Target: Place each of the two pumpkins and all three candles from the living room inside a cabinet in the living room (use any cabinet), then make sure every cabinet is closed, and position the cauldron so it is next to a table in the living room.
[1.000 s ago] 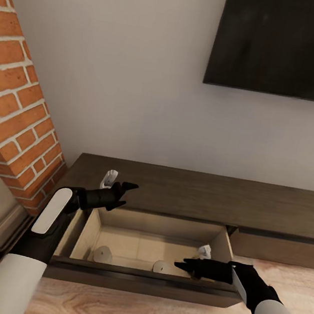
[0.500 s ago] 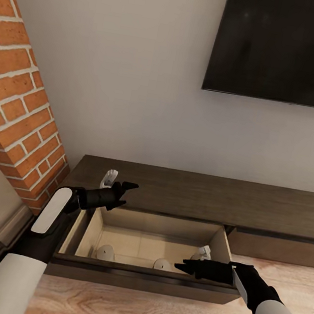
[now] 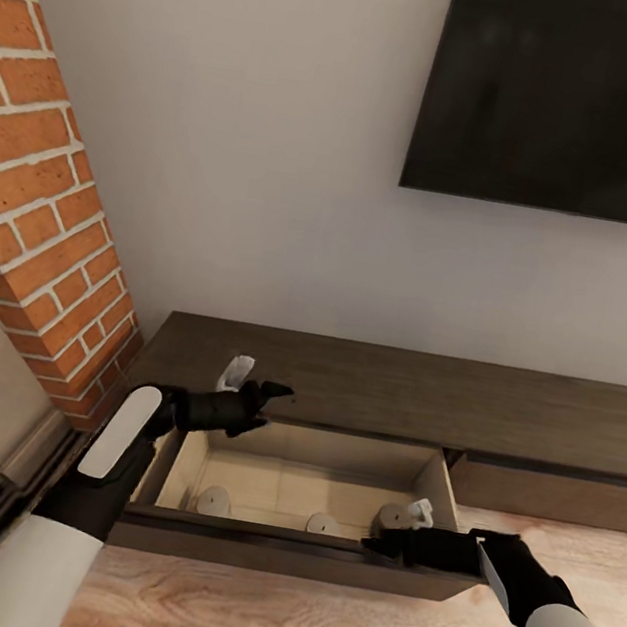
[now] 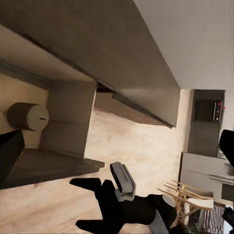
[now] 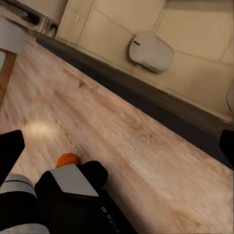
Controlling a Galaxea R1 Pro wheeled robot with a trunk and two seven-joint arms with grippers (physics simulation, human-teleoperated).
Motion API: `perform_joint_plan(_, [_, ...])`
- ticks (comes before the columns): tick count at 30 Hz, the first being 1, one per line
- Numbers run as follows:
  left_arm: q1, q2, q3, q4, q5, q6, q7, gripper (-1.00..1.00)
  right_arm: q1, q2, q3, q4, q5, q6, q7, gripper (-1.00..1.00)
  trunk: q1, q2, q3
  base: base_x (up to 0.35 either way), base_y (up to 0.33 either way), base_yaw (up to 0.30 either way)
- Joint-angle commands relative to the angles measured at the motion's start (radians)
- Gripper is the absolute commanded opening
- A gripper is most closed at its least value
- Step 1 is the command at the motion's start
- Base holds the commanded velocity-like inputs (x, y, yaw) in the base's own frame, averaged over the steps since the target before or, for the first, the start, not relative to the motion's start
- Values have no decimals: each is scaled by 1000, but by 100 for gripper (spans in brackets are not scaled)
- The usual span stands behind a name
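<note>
Head view, left to right: the left gripper [image 3: 261, 401] hovers at the open drawer's back left corner, fingers spread and empty. In the lower middle, three candles [image 3: 214, 500] lie in the pale interior of the cabinet [image 3: 392, 392]. At lower right, the right gripper [image 3: 388, 546], fingers spread and holding nothing, hangs at the drawer's front rim. The candle step looks finished; next the pumpkins need fetching, or this drawer pushing shut.
</note>
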Motion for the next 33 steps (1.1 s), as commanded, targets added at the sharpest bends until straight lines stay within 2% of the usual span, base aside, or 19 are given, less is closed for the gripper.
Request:
perform_joint_plan(1, [9, 1, -21, 18, 1, -1, 0, 100, 0, 1, 1, 1, 23, 0, 0, 100, 0, 0, 0, -35, 0, 0])
perform_joint_plan(8, [86, 11, -96, 85, -1, -1, -2, 100, 4, 2, 3, 4, 97, 0, 0, 100, 0, 0, 0, -11, 0, 0])
perform_joint_plan(10, [129, 23, -159, 83, -1, -1, -3, 100, 6, 2, 3, 6, 120, 1, 2, 100, 0, 0, 0, 0, 0, 0])
perform_joint_plan(11, [151, 43, -209, 79, 0, -1, -3, 100, 7, 2, 3, 7, 131, 1, 2, 100, 0, 0, 0, 0, 0, 0])
perform_joint_plan(14, [181, 68, -264, 69, 2, -1, -4, 100, 8, 2, 3, 8, 152, 0, 2, 100, 0, 0, 0, 0, 0, 0])
perform_joint_plan(16, [195, 73, -280, 65, 3, -1, -4, 100, 9, 2, 3, 10, 165, -1, -1, 100, 0, 0, 0, 0, 0, 0])
perform_joint_plan(19, [222, 78, -346, 53, 3, 0, -4, 100, 11, 4, 3, 18, 182, -2, -5, 100, 0, 0, 0, 0, 0, 0])
perform_joint_plan(23, [246, 79, -384, 43, 2, -2, -3, 100, 12, 4, 3, 20, 192, -2, -6, 100, 0, 0, 0, 0, 0, 0])
perform_joint_plan(26, [254, 79, -392, 50, -2, -4, 0, 100, 20, 5, 3, 22, 233, -4, -13, 100, 0, 0, 0, 0, 0, 0])
perform_joint_plan(28, [257, 79, -425, 66, -6, -9, 4, 100, 35, 7, 3, 37, 281, -7, -56, 100, 0, 0, 0, 0, 0, 0])
perform_joint_plan(29, [259, 79, -464, 93, -11, -15, 6, 100, 41, 8, 3, 55, 303, -24, -140, 100, 0, 0, 0, 0, 0, 0])
perform_joint_plan(31, [260, 78, -482, 142, -23, -19, 7, 100, 46, 17, 3, 77, 311, -67, -238, 100, 0, 0, 0, 0, 0, 0])
perform_joint_plan(33, [260, 78, -489, 187, -57, -27, 8, 100, 48, 28, 3, 104, 315, -108, -320, 100, 0, 0, 0, 0, 0, 0])
